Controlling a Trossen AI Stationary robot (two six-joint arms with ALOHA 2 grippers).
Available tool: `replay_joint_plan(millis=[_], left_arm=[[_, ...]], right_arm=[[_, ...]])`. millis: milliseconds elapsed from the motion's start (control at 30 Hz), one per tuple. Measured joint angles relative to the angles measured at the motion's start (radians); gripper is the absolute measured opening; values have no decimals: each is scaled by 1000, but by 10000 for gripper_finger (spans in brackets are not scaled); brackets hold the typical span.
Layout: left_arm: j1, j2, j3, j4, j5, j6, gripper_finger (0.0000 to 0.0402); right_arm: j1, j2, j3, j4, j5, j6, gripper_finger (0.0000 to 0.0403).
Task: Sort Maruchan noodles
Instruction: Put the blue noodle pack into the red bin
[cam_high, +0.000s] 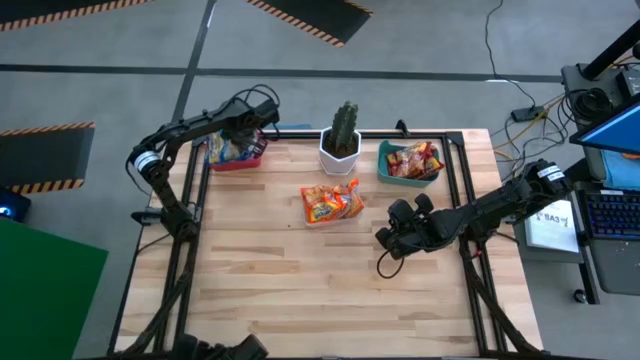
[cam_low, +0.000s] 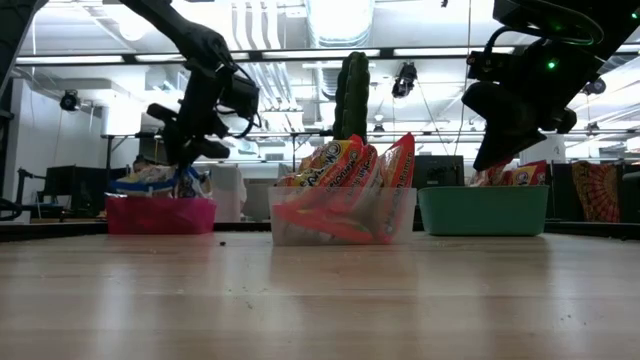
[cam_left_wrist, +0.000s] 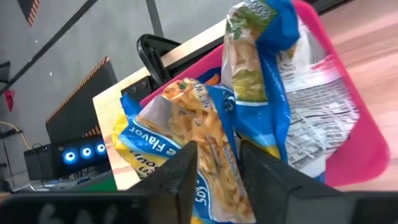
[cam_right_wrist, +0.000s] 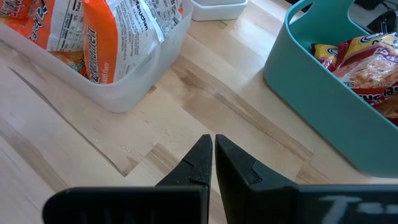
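A pale wooden table (cam_high: 300, 290) stands on a grey floor with hazard-striped mats. The left gripper (cam_left_wrist: 217, 171) pinches a yellow-and-blue packet (cam_left_wrist: 199, 143), standing on end, over the red bin (cam_high: 238, 160). Orange packets (cam_high: 330, 203) fill a clear tray (central), below the cactus pot (cam_high: 341, 150); red-orange ones (cam_high: 412, 160) fill the teal bin (cam_right_wrist: 311, 93). The right gripper (cam_right_wrist: 213, 158) hangs closed, empty.

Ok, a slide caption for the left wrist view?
Left gripper pinching a yellow-and-blue noodle packet over the pink bin.
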Motion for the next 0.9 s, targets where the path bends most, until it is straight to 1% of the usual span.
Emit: replay_joint_plan(millis=[133, 233, 300, 367, 500, 567, 733, 900], left_arm=[[0, 0, 29, -21, -4, 4, 146], [-6, -3, 53, -29, -30, 27, 176], [-15, -11, 68, -27, -67, 38, 190], [-25, -24, 71, -24, -134, 39, 199], [-37, -54, 62, -19, -353, 4, 200], [-37, -66, 52, -18, -425, -32, 197], [-36, -73, -2, -13, -490, -102, 188], [-45, -74, -107, -15, -456, -146, 180]], right_arm=[[0, 0, 0, 0, -1, 0, 9], [0, 0, 0, 0, -2, 0, 9], [0, 0, 0, 0, -2, 0, 9], [0, 0, 0, 0, -2, 0, 9], [0, 0, 0, 0, -2, 0, 9], [0, 0, 0, 0, -2, 0, 9], [0, 0, 0, 0, -2, 6, 9], [0, 0, 0, 0, -2, 8, 9]])
